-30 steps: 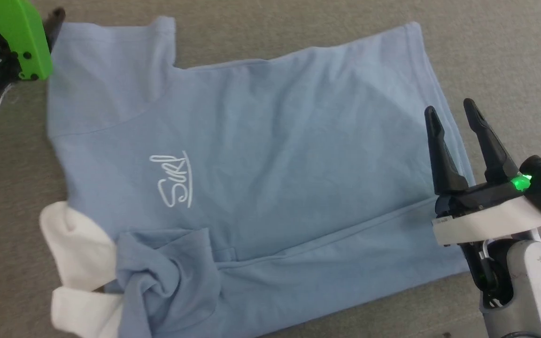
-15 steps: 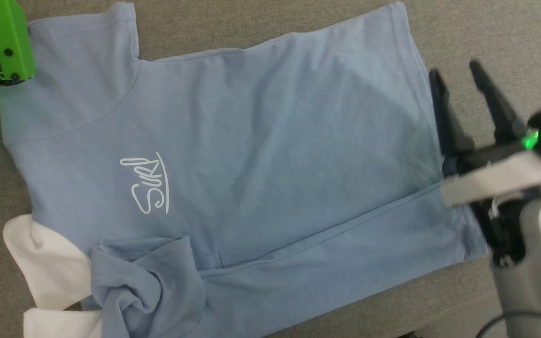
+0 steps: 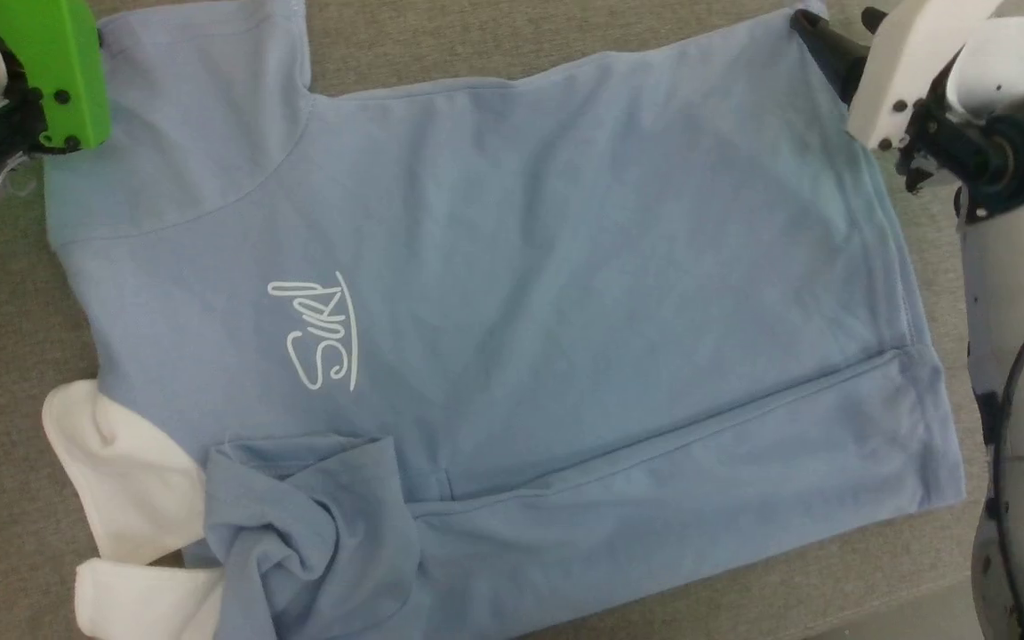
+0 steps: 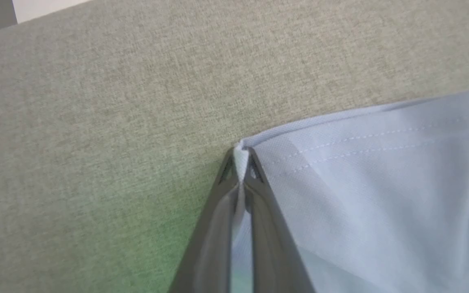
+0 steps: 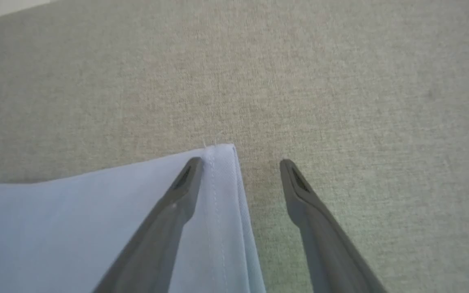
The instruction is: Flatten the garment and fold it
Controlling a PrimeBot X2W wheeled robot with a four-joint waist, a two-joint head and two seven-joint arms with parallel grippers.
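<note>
The garment (image 3: 512, 267), a light blue polo shirt, lies spread front up, with the white script logo (image 3: 321, 333) left of centre. Its white collar (image 3: 112, 462) sticks out at the lower left beside a bunched sleeve (image 3: 316, 533). My left gripper (image 4: 240, 156) is shut on the corner of the far sleeve's hem, and its green housing (image 3: 59, 71) sits at the top left. My right gripper (image 5: 240, 162) stands open over the far corner of the bottom hem (image 5: 222, 195), one finger above the cloth and one above bare surface.
The shirt rests on a grey-beige woven surface (image 3: 565, 36). My pale right forearm (image 3: 1019, 356) runs down the right side, beside the shirt's hem. The surface's near edge shows at the lower right (image 3: 903, 613).
My right gripper has travelled from the near part of the hem up to its far corner. My left gripper has shut on the sleeve corner. The head view has shifted a little.
</note>
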